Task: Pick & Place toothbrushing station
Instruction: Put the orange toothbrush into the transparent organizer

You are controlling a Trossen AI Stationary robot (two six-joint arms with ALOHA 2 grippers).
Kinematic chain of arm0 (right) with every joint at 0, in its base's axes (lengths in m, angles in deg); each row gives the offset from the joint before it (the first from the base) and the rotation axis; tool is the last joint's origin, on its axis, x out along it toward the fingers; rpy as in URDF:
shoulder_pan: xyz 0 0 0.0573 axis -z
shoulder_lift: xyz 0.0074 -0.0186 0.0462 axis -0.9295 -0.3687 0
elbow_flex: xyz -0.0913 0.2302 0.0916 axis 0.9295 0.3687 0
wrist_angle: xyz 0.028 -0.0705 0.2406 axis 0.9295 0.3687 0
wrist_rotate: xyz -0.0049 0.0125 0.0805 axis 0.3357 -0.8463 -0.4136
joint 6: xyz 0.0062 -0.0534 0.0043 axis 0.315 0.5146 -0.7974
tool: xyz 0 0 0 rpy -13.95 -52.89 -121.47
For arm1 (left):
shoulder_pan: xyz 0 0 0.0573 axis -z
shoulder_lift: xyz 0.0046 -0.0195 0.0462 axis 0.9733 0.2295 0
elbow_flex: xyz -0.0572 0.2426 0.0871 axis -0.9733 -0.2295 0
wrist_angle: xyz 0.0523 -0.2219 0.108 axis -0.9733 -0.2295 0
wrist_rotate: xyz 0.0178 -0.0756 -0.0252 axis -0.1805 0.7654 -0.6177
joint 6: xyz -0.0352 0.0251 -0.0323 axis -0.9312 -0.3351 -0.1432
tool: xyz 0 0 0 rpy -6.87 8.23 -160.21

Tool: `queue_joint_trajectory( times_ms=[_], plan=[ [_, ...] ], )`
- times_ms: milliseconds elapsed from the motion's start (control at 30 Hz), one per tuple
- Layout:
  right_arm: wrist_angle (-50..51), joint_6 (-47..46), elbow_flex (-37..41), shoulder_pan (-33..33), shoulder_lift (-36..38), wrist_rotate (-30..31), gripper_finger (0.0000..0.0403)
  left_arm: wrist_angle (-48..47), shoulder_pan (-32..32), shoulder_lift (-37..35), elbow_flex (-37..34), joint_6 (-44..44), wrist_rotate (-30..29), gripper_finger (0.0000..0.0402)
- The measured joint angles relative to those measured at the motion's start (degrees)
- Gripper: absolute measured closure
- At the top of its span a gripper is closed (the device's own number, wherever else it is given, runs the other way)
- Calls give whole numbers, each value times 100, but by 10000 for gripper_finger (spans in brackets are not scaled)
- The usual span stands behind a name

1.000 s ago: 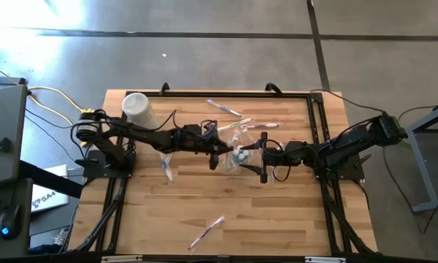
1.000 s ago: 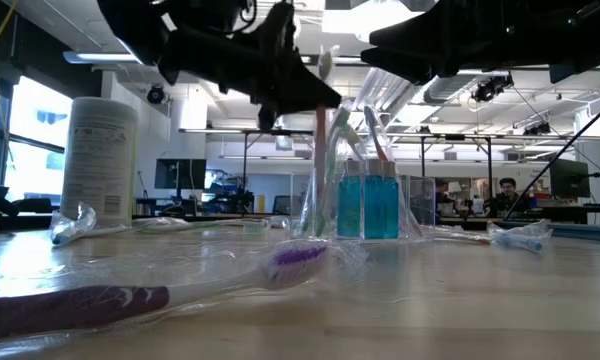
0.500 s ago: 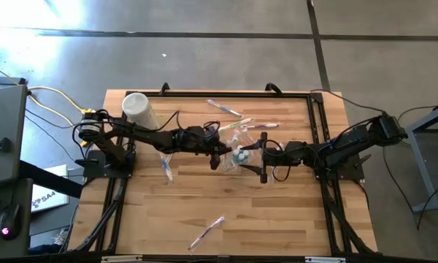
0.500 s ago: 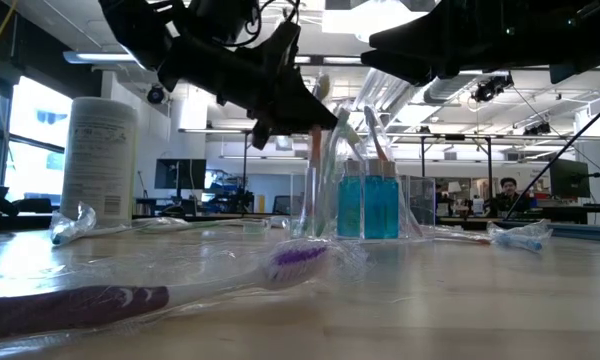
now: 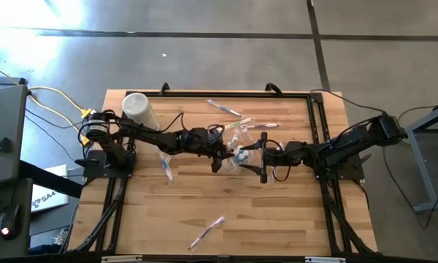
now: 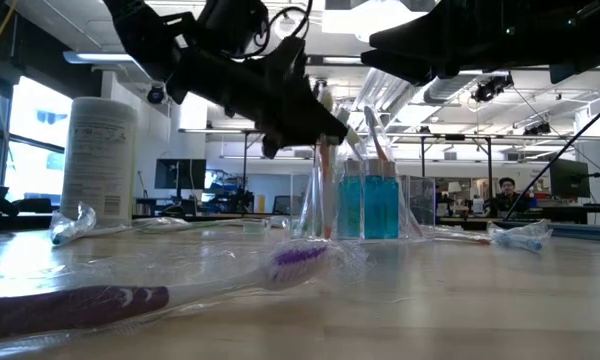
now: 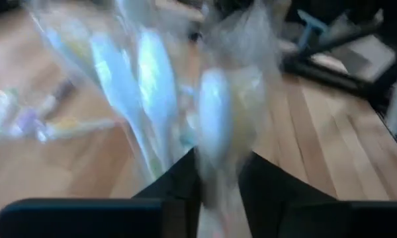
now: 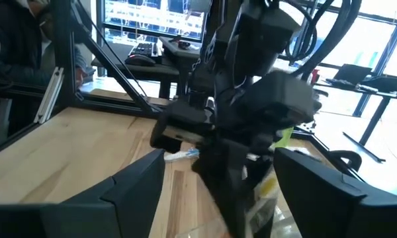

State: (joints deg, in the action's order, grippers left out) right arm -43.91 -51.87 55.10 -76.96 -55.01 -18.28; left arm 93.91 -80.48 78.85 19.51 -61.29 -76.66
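— One toothbrushing station (image 6: 365, 205), mid-table, upright, wrapped brushes standing in it?
— Yes. Left gripper (image 5: 217, 155) over its near edge, a wrapped toothbrush (image 7: 215, 119) between the fingers; whether clenched or loosened, cannot tell.
— Right gripper (image 5: 263, 157)?
— Just beside the station, fingers spread, holding nothing. White tub (image 5: 138, 109) well apart, far left corner.

The small, boxy, see-through clear plastic toothbrushing station (image 6: 365, 205) is standing upright near the middle of the wooden table (image 5: 277, 212). Bottles of blue liquid are showing through its walls, and wrapped toothbrushes (image 6: 328, 160) are leaning out of its top. From above, it (image 5: 239, 155) is seen only faintly.
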Motion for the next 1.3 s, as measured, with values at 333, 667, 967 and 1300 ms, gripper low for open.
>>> queue_joint_trajectory(
  times_ms=[333, 667, 967, 1300],
  plan=[
    [85, 0, 0, -2, 0, 0, 127, -906, -2, -145, 416, -167, 420, 201],
    [116, 0, 0, -1, 0, 0, 127, -3745, 2, -223, 1608, 308, 540, 184],
    [123, 0, 0, 0, 0, 0, 127, -5957, 208, -223, 2690, 465, 371, 187],
    [127, -81, 0, -2, 0, -2, 127, -6722, 731, -223, 3259, 591, -429, 188]
  ],
)
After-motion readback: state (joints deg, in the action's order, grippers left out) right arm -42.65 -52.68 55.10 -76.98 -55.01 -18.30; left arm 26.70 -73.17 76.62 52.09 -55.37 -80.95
